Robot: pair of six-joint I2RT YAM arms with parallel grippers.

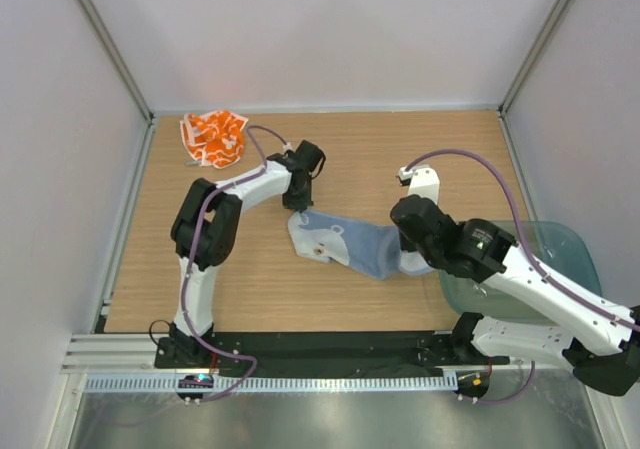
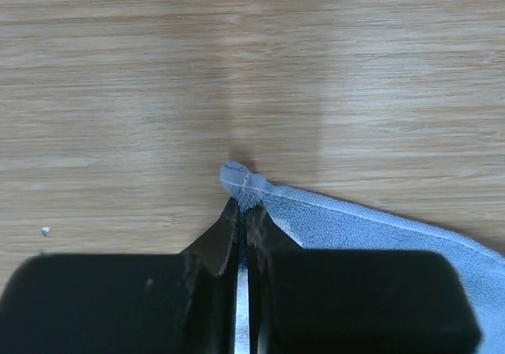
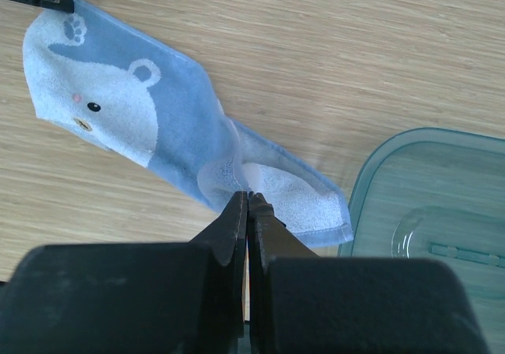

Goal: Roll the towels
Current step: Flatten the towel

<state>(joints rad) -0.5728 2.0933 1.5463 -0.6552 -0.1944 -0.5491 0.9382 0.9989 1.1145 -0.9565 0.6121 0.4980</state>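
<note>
At the far left corner of the desk (image 1: 400, 159), the orange-patterned towel (image 1: 213, 137) lies crumpled in a loose heap, well apart from both claws. Its folds hide how much of it is doubled under.

Toward the middle, the left claw (image 2: 245, 212) is clenched on the far left corner of the blue towel (image 1: 345, 244). In the left wrist view that corner bunches into a small knot right at the tips, with a stitched hem running off to the right. The dark finger bodies cover the cloth nearer the camera. From above, the wrist hides the pinch itself.

The blue towel stretches across the middle of the desk, slanting from the left claw down to the right one. It lies face up and shows a white bear's head with a paw print beside it. Its right end is folded over on itself.

The right claw (image 3: 247, 200) is also clenched. A pale fold of the towel's right end is drawn up to its tips and looks pinched there. In the top view the arm covers this end.

Just right of the towel sits the teal tray (image 3: 426, 196), its corner near the towel's hem. Whether they touch is unclear. The right arm crosses the tray, and the frame edge of the right wrist view cuts it off.
</note>
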